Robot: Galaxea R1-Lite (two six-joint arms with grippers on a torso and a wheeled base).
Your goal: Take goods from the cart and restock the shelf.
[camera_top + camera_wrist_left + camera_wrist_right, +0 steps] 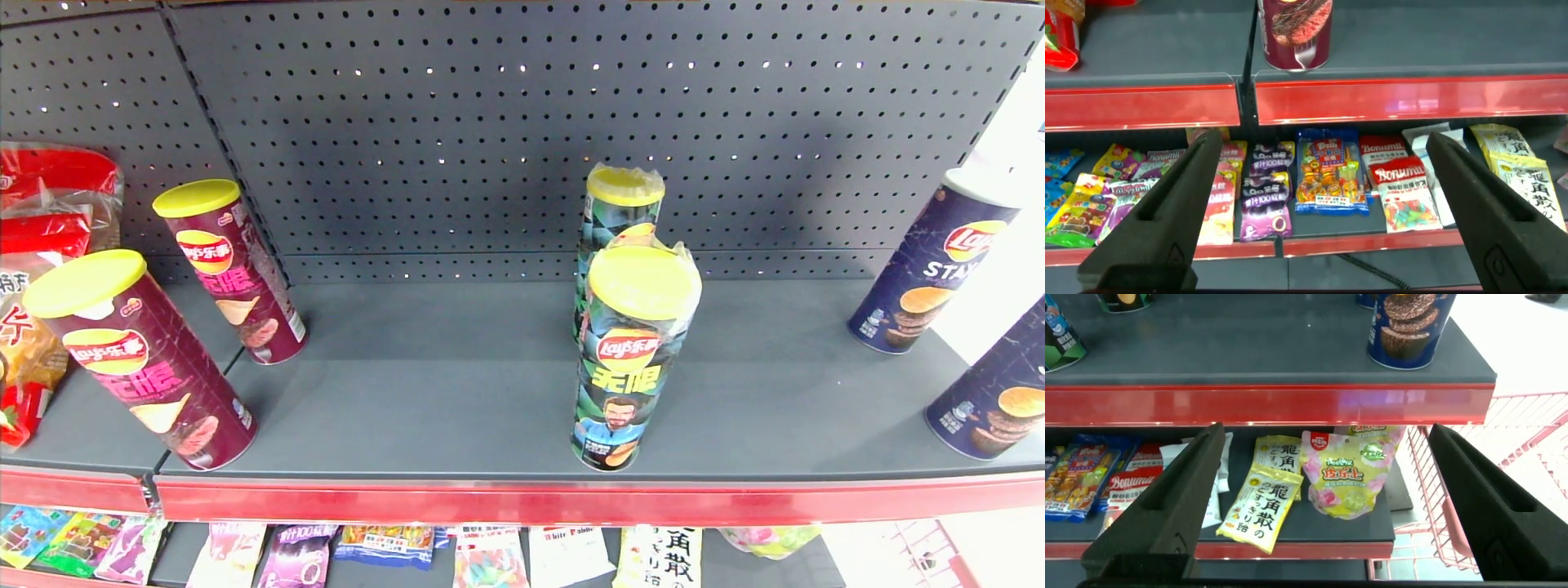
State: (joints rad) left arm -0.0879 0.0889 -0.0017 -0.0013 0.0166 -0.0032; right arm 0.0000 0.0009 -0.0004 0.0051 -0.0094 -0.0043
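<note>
Left gripper (1324, 137): fingers spread wide, nothing between them; it hangs low, in front of the lower shelf (1372, 242), beneath a maroon can at the edge above.
Right gripper (1328, 430): fingers wide apart too, empty, before the right end of the lower shelf.
Shelf (457, 392): grey deck with a red front lip; wide bare stretches lie between the groups of cans.
Cart (1527, 433): pink wire side just beside the shelf's right end; its goods are hidden.
Snack packets (392, 547): lying flat in a row along the lower shelf.
Maroon cans (139, 359): two, upright, one behind the other, at the left.
Blue cans (931, 261): two, at the far right.
Green cans (633, 359): two, mid-shelf, front one standing clear of the one behind.
Progress: six cans stand on the shelf, but neither gripper carries anything, so restocking looks partway at best. Fetching from the cart and filling the gaps remains.
</note>
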